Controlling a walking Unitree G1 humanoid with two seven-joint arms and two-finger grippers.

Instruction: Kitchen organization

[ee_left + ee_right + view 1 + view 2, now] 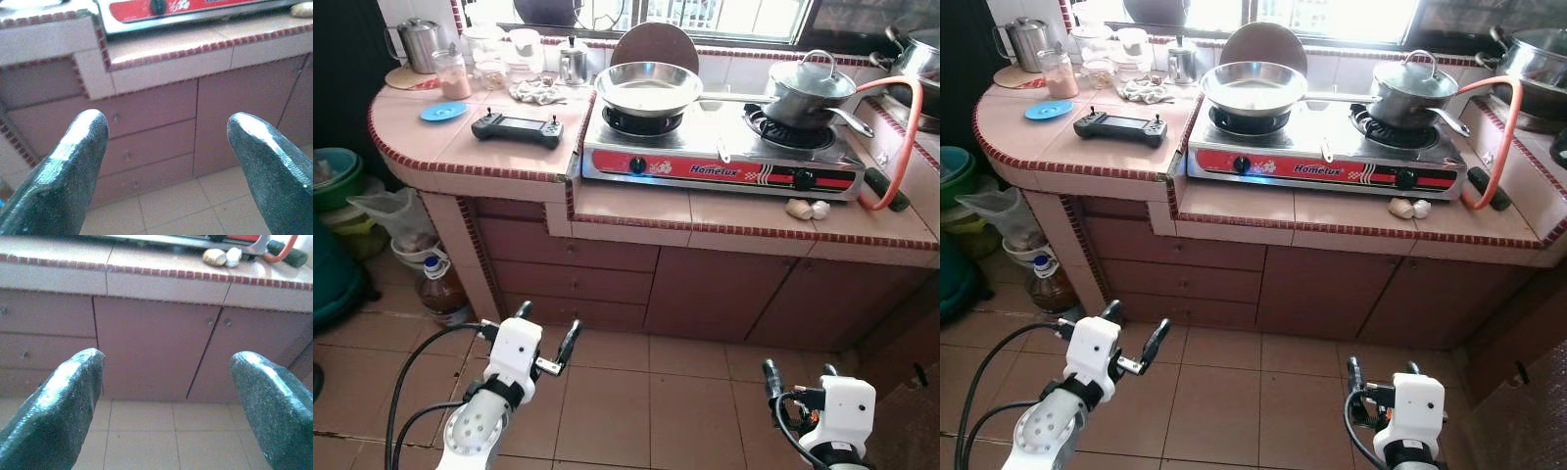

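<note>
On the table [636, 201] nothing looks sorted yet; left tool [546, 338] and right tool [799, 380] hang low, fingers apart, empty.

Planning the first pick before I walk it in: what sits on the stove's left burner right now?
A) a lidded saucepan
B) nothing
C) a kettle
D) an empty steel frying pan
D: the empty steel frying pan rests on the stove's left burner, while the lidded saucepan takes the right one.
</note>
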